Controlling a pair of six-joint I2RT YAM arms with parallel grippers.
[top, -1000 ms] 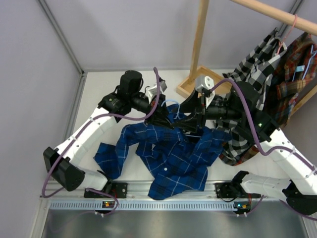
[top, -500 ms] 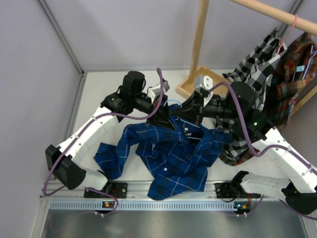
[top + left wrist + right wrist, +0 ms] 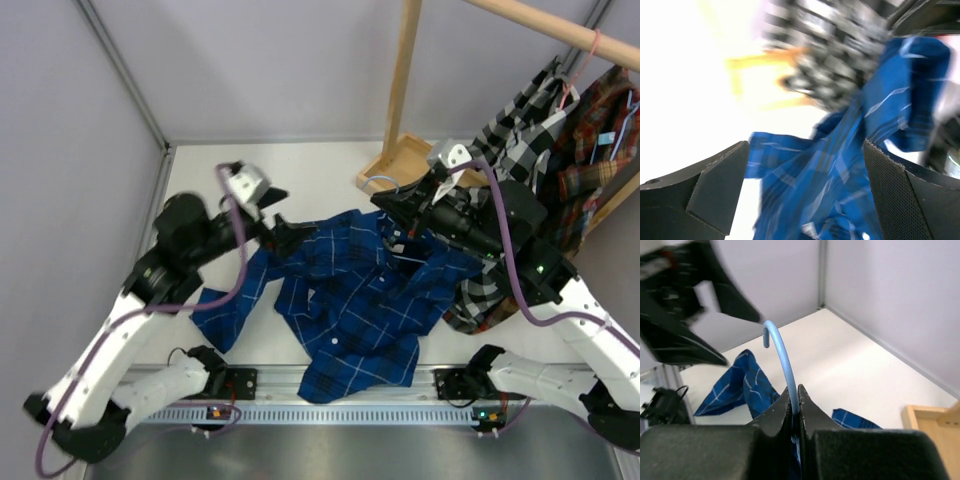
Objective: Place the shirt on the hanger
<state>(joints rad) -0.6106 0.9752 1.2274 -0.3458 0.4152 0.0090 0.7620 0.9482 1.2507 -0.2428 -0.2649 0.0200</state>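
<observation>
- White tabletop (image 3: 320, 165), grey walls (image 3: 250, 70); shirt (image 3: 360, 295) crumpled between both end effectors.
- Left end effector (image 3: 805, 152): wide.
- Right end effector (image 3: 795, 407): pinching hanger (image 3: 782, 352) hook; wooden rack base (image 3: 385, 165) beside it.

Left arm: swung out from the table's middle to the left side. Left gripper (image 3: 283, 233) is off the collar, now at the shirt's (image 3: 350, 295) left edge, jaws apart.
Right gripper (image 3: 405, 207): drawn back toward the wooden stand base (image 3: 398, 152), carrying the hanger (image 3: 783, 357) along.
Shirt: upper part lies spread wider and flatter than before.
</observation>
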